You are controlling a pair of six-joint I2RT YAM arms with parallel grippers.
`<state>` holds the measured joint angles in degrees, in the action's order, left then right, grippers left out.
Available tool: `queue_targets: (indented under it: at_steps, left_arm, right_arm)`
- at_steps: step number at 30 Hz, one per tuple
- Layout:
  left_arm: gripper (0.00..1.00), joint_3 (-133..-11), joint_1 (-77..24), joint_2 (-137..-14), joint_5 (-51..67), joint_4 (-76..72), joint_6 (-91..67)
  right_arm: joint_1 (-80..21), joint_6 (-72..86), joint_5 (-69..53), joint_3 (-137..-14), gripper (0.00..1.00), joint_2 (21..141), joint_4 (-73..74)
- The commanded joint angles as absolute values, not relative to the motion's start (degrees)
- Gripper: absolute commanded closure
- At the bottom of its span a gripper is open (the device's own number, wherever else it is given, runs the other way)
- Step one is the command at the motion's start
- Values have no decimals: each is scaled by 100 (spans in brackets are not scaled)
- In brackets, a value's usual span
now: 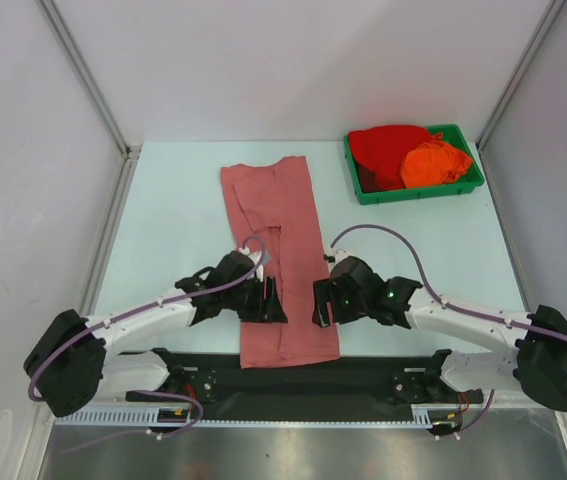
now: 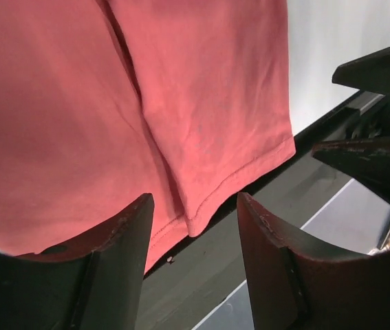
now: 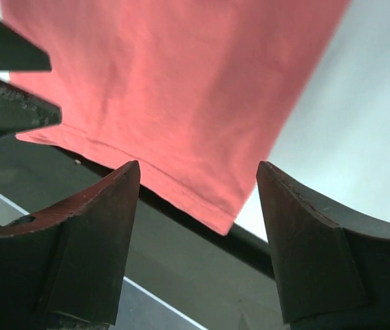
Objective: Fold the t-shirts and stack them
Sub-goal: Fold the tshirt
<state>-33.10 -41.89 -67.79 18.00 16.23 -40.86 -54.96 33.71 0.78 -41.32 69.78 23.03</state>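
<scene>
The salmon t-shirt [image 1: 298, 225] lay flat on the pale tabletop [image 1: 173, 220] as a long narrow strip, its sides turned in toward the middle so that one fold line ran along its length. Its near hem overlapped the edge of the black base plate [image 1: 363, 378] to which the arms were bolted. The left pincer [image 1: 271, 300] stood over the shirt's central crease near that hem, with its jaws spread apart and nothing between them. In its wrist view the stitched hem and the central crease showed in the gap. The right pincer [image 1: 321, 303] was at the shirt's right edge, level with the left one, and it too was spread wide and held nothing. Its wrist view showed the shirt's near right corner between its fingers [image 3: 98, 227], with bare tabletop beyond. Neither pincer touched the cloth. Far to the right of the shirt's upper end sat the green tray [image 1: 418, 193] — inside it were the red t-shirt [image 1: 388, 148] and, bunched against its right side, the orange t-shirt [image 1: 435, 165], both crumpled.
</scene>
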Motion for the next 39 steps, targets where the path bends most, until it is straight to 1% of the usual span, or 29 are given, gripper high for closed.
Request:
queue_targets:
  at_steps: [1, 4, 9, 13, 17, 19, 20, 23, 25, 30, 33, 35, 36, 37, 39]
  left_arm:
    - [43, -3147, -4612, -6644, 1565, 1011, -4692]
    - [44, -3006, -4955, -6715, 1503, 967, -4956]
    - [45, -2707, -5256, -6653, 1415, 782, -5221]
    - [48, -2689, -5536, -6767, 1371, 765, -5369]
    - [53, -2549, -5800, -6864, 1433, 423, -5555]
    - [57, -2566, -5871, -6934, 1441, 343, -5563]
    - [59, -2558, -5880, -6969, 1450, 325, -5563]
    - [67, -2444, -5924, -7031, 1546, 97, -5660]
    - [71, -2435, -5959, -7075, 1591, 26, -5704]
    - [74, -2426, -6012, -6987, 1521, 53, -5739]
    - [79, -2364, -6021, -6873, 1485, 70, -5757]
    - [82, -2356, -6020, -6838, 1485, 70, -5757]
    - [88, -2355, -6021, -6820, 1494, 62, -5739]
    - [90, -2355, -6021, -6820, 1485, 88, -5731]
    - [90, -2364, -6021, -6776, 1468, 132, -5722]
  right_arm:
    - [-5458, 3901, -184, -3789, 28, 6610, 2417]
    - [-5458, 4043, -343, -3499, 32, 6337, 2452]
    - [-5449, 4420, -509, -3016, 34, 5925, 2435]
    - [-5458, 4719, -703, -2751, 36, 5889, 2189]
    - [-5519, 4886, -730, -2602, 40, 5933, 2180]
    - [-5537, 4957, -738, -2514, 43, 5898, 2153]
    - [-5546, 5001, -712, -2488, 48, 5880, 2171]
    - [-5546, 5159, -712, -2444, 50, 5810, 2153]
    - [-5546, 5221, -721, -2408, 51, 5792, 2153]
    - [-5555, 5396, -694, -2320, 52, 5897, 2066]
    - [-5555, 5536, -659, -2294, 53, 5941, 2022]
    - [-5563, 5590, -659, -2276, 61, 5950, 1942]
    - [-5563, 5599, -650, -2294, 64, 5976, 1942]
    - [-5572, 5607, -607, -2311, 66, 6003, 2003]
    - [-5572, 5599, -606, -2320, 66, 6012, 2022]
